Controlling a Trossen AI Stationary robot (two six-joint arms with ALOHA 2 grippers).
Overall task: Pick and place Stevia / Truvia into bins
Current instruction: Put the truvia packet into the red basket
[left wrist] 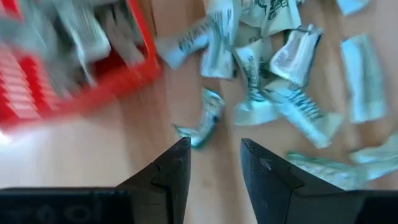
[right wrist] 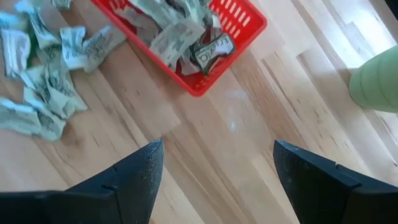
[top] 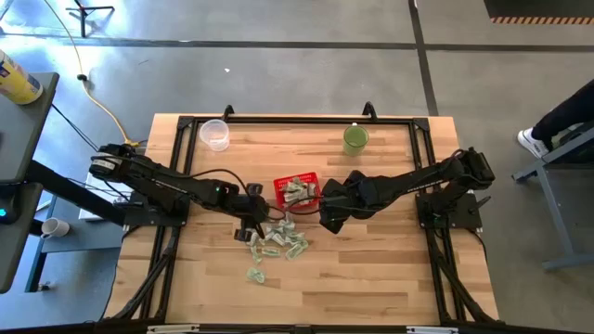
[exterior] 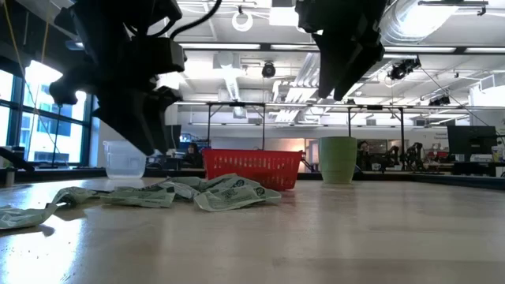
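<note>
The red basket (top: 297,192) stands mid-table with several pale green and white Stevia sachets (right wrist: 180,34) inside. More sachets (top: 275,243) lie loose on the wood on its near side. My left gripper (top: 249,225) hangs open just above the near-left of the basket, its fingers pointing down at the pile. One crumpled sachet (left wrist: 203,121) lies just ahead of its fingertips (left wrist: 214,168). My right gripper (right wrist: 214,177) stands wide open over bare wood to the right of the basket, nothing between its fingers.
A green cup (top: 355,139) stands at the far right of the table and a clear plastic cup (top: 214,134) at the far left. A black frame (top: 297,119) runs along the far edge. Bare wood lies toward the near edge (top: 306,297).
</note>
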